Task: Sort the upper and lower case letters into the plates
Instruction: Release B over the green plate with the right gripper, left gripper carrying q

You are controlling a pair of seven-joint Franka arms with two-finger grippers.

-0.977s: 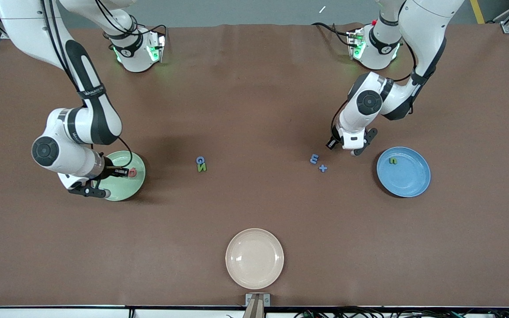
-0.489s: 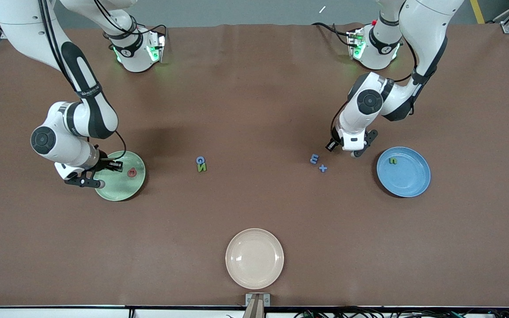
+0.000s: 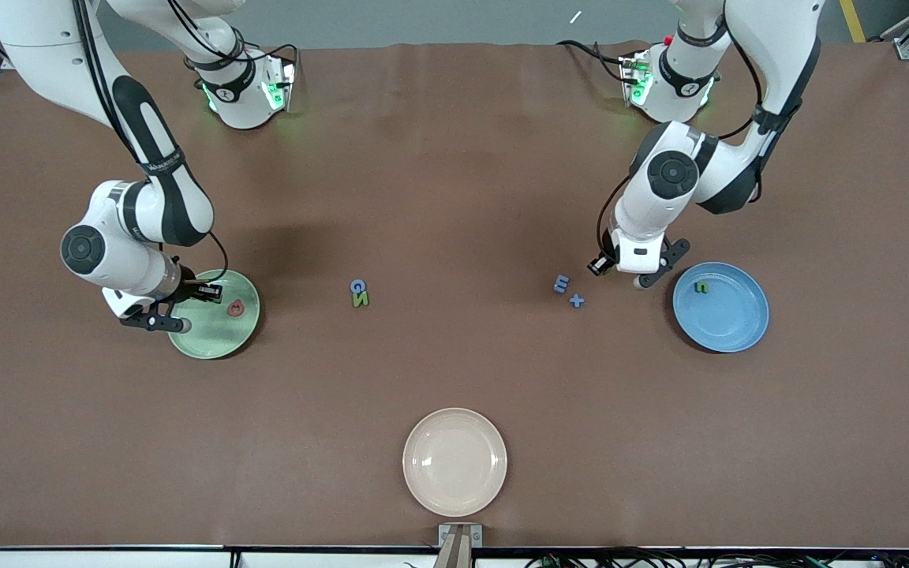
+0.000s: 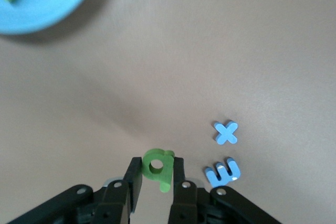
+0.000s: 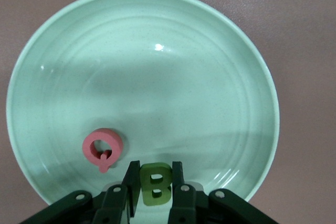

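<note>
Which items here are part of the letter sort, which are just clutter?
In play:
pale mint green plate with pink Q
mid blue plate with green letter
green B in right gripper
green q in left gripper
loose G, N, blue m, x

Lying about:
cream-white plate

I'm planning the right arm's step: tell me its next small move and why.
Probably open the right gripper and drop the green B. It is shut on that capital letter and hovers over the green plate, where a pink Q already lies, so the letter seems to belong there.
</note>
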